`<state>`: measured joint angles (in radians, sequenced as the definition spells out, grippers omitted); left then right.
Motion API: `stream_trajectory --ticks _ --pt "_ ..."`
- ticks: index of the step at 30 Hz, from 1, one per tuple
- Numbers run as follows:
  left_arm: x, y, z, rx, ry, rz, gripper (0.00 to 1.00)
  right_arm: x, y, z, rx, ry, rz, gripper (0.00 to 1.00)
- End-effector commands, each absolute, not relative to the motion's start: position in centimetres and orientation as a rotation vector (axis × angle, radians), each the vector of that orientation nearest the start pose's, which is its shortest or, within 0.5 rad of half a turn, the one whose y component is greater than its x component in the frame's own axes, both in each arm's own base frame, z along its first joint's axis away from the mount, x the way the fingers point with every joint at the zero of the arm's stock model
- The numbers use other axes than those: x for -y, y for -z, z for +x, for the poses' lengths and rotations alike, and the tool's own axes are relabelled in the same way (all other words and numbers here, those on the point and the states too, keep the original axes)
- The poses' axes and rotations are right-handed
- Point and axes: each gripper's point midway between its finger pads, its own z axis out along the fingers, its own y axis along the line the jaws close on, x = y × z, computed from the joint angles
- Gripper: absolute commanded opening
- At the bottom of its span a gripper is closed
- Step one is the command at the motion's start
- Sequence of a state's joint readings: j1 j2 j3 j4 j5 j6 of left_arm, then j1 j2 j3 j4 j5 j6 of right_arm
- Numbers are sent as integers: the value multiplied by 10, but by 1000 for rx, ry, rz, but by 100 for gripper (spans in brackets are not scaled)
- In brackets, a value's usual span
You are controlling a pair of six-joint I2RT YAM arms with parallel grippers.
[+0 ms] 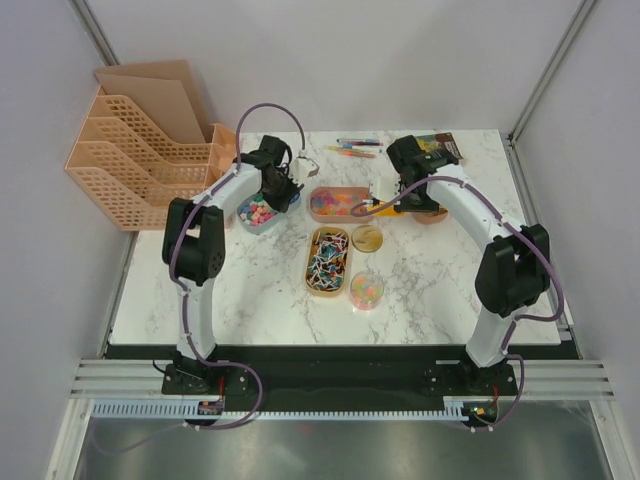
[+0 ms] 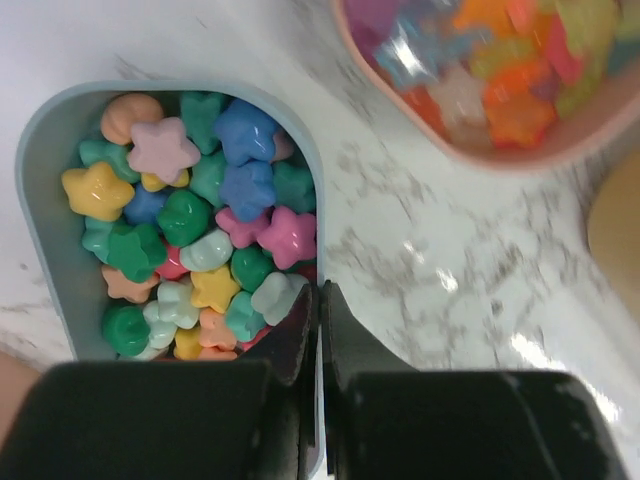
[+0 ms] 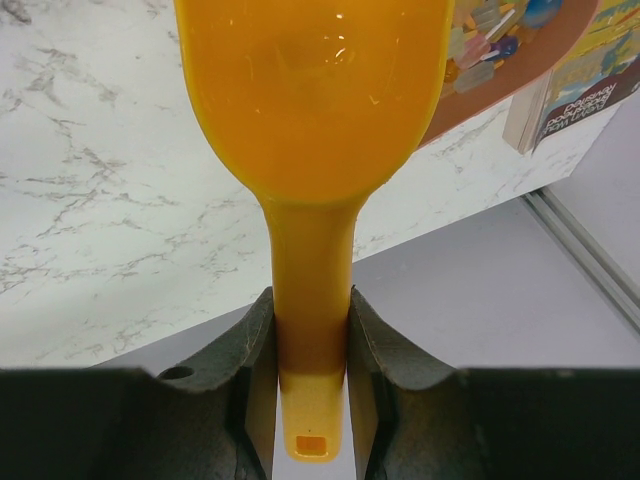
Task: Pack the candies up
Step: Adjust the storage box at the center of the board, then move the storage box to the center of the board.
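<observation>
On your white marbled bench, walled in grey, candies fill one blue tub, one pink tub, one wooden tray and one round cup; left jaws pinch the blue tub's rim, right jaws pinch one orange scoop.

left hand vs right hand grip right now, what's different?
The left hand pinches the thin wall of the blue tray holding star candies; the right hand clamps the handle of the orange scoop. The left hand is closed almost flat on that wall; the right hand is held apart by the handle's width. Shared: both are shut on something, neither is free.
</observation>
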<state>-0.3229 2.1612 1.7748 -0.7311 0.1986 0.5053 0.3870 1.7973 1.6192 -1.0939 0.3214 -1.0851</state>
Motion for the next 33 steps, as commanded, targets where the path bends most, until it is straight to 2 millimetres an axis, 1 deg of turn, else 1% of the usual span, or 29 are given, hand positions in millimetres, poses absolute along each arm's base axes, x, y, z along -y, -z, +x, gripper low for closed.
stream_trajectory --ticks 1,2,3,4,5,7,11,12,14,15,18,21,24,25,27,28,33 --pt "157 -52 410 -2385 253 1421 2 -63 -178 410 -2183 633 -1795 0" --pt "153 -45 400 -2373 267 1482 2 -62 -179 415 -2186 635 -1782 0" --pt "153 -45 396 -2355 265 1511 2 -63 -180 417 -2184 634 -1780 0" --pt "154 -49 395 -2311 268 1558 2 -63 -180 421 -2185 638 -1773 0" --pt "153 -47 392 -2302 271 1579 2 -62 -181 422 -2186 645 -1772 0" --pt "158 -47 391 -2261 282 1627 2 -60 -180 426 -2193 647 -1763 1" --pt "184 -53 389 -2129 324 1742 2 -57 -177 428 -2207 649 -1754 0" --pt "194 -53 385 -2094 332 1783 2 -58 -177 428 -2207 647 -1754 0" --pt "203 -54 381 -2017 333 1860 2 -55 -177 428 -2215 649 -1747 0" --pt "211 -54 377 -1980 339 1901 2 -55 -176 428 -2218 649 -1743 0" --pt "222 -52 370 -1885 346 1993 2 -52 -176 427 -2230 652 -1730 0" --pt "232 -51 369 -1795 350 2061 2 -48 -176 426 -2242 654 -1714 1" --pt "246 -54 377 -1679 332 2104 2 -44 -175 425 -2254 656 -1711 0" --pt "252 -56 386 -1612 307 2116 2 -43 -176 423 -2254 659 -1713 0" --pt "263 -58 393 -1535 282 2127 2 -39 -177 422 -2255 667 -1712 0" --pt "270 -60 402 -1488 255 2122 2 -37 -179 421 -2256 671 -1709 0" --pt "298 -67 417 -1359 230 2091 2 -28 -186 416 -2261 686 -1697 0"
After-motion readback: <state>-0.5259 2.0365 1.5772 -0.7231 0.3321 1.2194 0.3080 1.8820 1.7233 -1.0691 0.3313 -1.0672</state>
